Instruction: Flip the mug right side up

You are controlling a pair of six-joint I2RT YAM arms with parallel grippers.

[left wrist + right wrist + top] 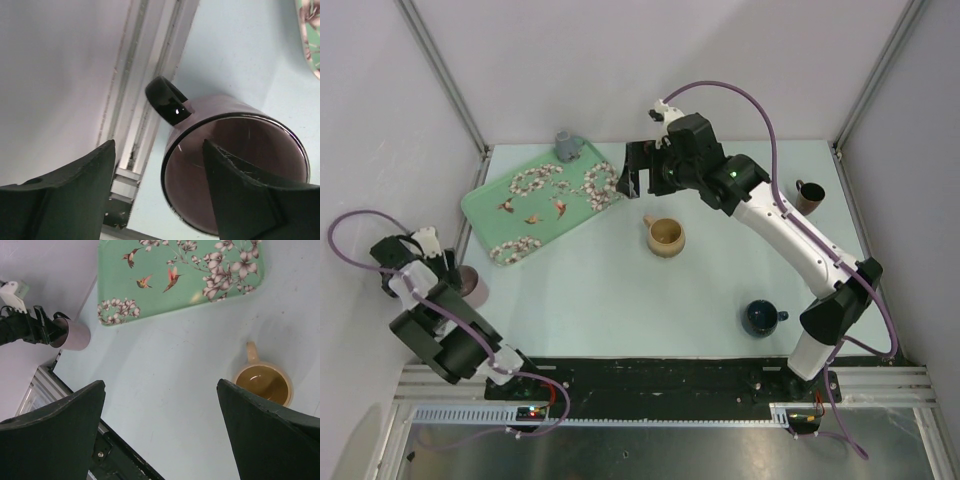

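A mauve mug (235,150) with a black handle (167,97) stands at the table's left edge, its mouth facing the left wrist camera. It also shows in the top view (472,284) and the right wrist view (74,335). My left gripper (159,146) is open and straddles the mug's wall beside the handle; one finger (245,200) is over the mouth and the other (75,195) is outside. My right gripper (632,172) is open and empty, high above the table near the tray's corner; it also shows in its own wrist view (161,385).
A green flowered tray (535,210) lies at the back left, with a small grey mug (568,146) at its far edge. A tan mug (665,237) stands upright mid-table. A dark blue mug (761,317) is front right and a brown mug (809,196) is far right.
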